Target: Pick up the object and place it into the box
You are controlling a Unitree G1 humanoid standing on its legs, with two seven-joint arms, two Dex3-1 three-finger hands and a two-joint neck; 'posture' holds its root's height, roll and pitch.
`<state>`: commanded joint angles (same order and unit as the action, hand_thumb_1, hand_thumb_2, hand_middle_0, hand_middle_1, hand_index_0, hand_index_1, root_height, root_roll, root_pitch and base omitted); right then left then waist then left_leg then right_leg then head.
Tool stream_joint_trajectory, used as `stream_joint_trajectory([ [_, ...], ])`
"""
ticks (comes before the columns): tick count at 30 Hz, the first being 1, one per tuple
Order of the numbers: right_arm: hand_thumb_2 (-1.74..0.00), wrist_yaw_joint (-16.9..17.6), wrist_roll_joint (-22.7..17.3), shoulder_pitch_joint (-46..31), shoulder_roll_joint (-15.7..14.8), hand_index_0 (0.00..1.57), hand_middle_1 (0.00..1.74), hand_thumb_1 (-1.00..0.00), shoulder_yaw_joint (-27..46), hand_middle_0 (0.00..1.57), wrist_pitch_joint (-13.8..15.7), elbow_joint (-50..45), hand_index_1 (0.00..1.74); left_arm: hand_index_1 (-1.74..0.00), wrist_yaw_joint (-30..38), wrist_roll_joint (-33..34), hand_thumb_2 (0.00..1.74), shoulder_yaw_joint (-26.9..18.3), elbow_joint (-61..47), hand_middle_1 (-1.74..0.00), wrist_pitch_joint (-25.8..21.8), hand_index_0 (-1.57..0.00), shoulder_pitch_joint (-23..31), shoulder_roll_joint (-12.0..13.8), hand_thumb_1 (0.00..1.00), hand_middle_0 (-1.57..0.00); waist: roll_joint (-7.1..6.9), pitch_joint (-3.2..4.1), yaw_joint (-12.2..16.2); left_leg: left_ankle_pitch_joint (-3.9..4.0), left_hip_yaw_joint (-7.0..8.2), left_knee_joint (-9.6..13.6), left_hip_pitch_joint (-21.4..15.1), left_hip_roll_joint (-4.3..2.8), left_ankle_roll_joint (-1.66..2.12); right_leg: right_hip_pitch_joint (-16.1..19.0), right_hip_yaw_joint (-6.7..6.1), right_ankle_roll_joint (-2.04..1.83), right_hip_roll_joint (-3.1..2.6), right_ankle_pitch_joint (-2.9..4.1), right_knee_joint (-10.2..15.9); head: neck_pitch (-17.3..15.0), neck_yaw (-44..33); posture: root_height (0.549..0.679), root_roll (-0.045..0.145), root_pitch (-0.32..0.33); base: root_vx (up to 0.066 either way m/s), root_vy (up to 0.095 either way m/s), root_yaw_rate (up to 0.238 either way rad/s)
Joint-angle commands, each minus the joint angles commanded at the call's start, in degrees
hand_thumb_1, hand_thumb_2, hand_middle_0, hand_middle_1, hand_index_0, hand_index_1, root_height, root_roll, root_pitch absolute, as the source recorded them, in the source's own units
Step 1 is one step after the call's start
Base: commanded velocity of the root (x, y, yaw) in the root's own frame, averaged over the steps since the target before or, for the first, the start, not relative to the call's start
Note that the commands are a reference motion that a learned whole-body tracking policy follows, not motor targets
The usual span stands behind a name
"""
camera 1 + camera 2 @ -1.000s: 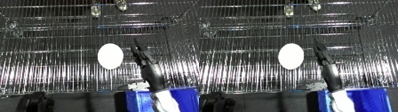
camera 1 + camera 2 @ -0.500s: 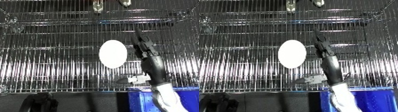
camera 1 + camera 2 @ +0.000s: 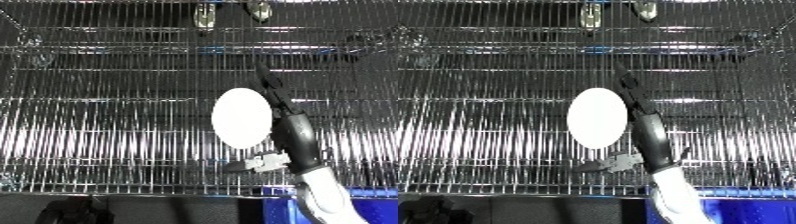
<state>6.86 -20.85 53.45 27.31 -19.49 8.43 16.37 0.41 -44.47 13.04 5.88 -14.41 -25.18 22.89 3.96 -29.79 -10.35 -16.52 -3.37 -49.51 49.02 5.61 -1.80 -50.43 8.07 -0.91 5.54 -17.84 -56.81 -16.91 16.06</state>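
Observation:
A white oval object [image 3: 240, 118] rests against the wire rack shelf [image 3: 107, 125]. My right hand [image 3: 291, 132] reaches up from the lower right, its straight fingers [image 3: 271, 92] lying along the object's right edge. The thumb [image 3: 258, 162] sticks out to the left just under the object. The hand is open; whether it touches the object I cannot tell. The blue bin [image 3: 753, 210] shows at the bottom right corner, under my forearm [image 3: 678, 200]. A dark shape at the bottom left edge [image 3: 67, 216] may be my left hand.
Chrome wire shelving fills the view, with an upper shelf [image 3: 178, 47] above the object. Two metal pieces [image 3: 206, 15] hang near the top edge. A dark ledge [image 3: 178, 212] runs along the bottom.
My right hand has stretched further up beside the white object, and its thumb has spread out below it. The bin has slid lower in view. The object has stayed put.

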Motion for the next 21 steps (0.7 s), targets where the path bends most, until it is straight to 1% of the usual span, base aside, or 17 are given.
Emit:
stream_joint_trajectory([
  [4, -0.61, -0.38, -0.22, 0.85, -0.57, 0.55, 0.61, -0.35, -0.49, 0.55, 0.13, 0.56, 0.61, -1.74, -0.28, 0.15, 1.74, -0.01, -0.35, -1.74, 0.36, -1.57, 0.30, -0.25, 1.00, -1.57, 0.01, 0.00, -0.29, -0.06, -0.13, -0.16, 0.19, 0.12, -0.12, -0.19, 0.15, 0.10, -0.05, -0.01, -0.17, 0.25, 0.94, 0.599, 0.031, 0.264, 0.012, -0.003, 0.014],
  [11, -1.22, -0.06, -0.08, 1.45, -0.79, 1.10, 1.22, -0.70, -0.55, 1.10, -0.48, 1.24, 1.22, -1.74, -0.59, 0.23, 1.74, -0.37, -0.58, -1.74, 0.48, -1.57, 0.68, -0.56, 1.00, -1.57, 0.13, 0.00, -0.21, -0.02, -0.04, -0.10, 0.14, 0.14, -0.19, -0.29, 0.10, 0.17, -0.20, -0.02, -0.29, 1.34, 1.44, 0.599, 0.030, 0.264, 0.004, 0.007, -0.017],
  [16, -1.22, 1.57, 0.29, 0.43, -0.77, 1.10, 1.22, -0.70, -0.21, 1.10, -0.55, 0.95, 1.22, -1.74, -0.51, 0.05, 1.74, -0.46, -0.87, -1.74, 0.52, -1.57, 1.04, -0.45, 1.00, -1.57, 0.08, 0.00, 0.17, 0.12, 0.10, 0.41, -0.27, -0.07, -0.16, -0.01, -0.14, 0.09, -0.30, 0.23, 0.19, 1.26, 1.58, 0.600, 0.030, 0.263, -0.008, -0.006, -0.029],
  [19, -1.22, 2.63, 0.92, -1.03, -0.95, 1.10, 1.22, -0.70, 0.41, 1.10, 0.11, -0.16, 1.22, -1.74, -0.68, 0.33, 1.74, -0.72, -1.03, -1.74, 0.30, -1.57, 1.52, -0.46, 1.00, -1.57, -0.11, 0.00, 0.56, 0.46, 0.14, 1.77, -1.43, -0.28, -0.09, 1.02, -0.28, -0.01, -0.52, 0.55, 1.36, 1.54, 1.31, 0.604, 0.029, 0.260, -0.011, -0.025, -0.054],
  [21, -1.22, 3.41, 1.37, -2.48, -1.05, 1.10, 1.22, -0.70, 1.06, 1.10, 0.80, -1.52, 1.22, -1.74, -0.83, 0.69, 1.74, -1.02, -1.21, -1.74, 0.06, -1.57, 1.98, -0.50, 1.00, -1.57, -0.29, 0.00, 0.98, 0.84, 0.21, 3.13, -2.62, -0.47, -0.03, 2.06, -0.45, -0.10, -0.72, 0.82, 2.47, 1.75, 1.09, 0.608, 0.029, 0.256, -0.016, -0.023, -0.101],
])
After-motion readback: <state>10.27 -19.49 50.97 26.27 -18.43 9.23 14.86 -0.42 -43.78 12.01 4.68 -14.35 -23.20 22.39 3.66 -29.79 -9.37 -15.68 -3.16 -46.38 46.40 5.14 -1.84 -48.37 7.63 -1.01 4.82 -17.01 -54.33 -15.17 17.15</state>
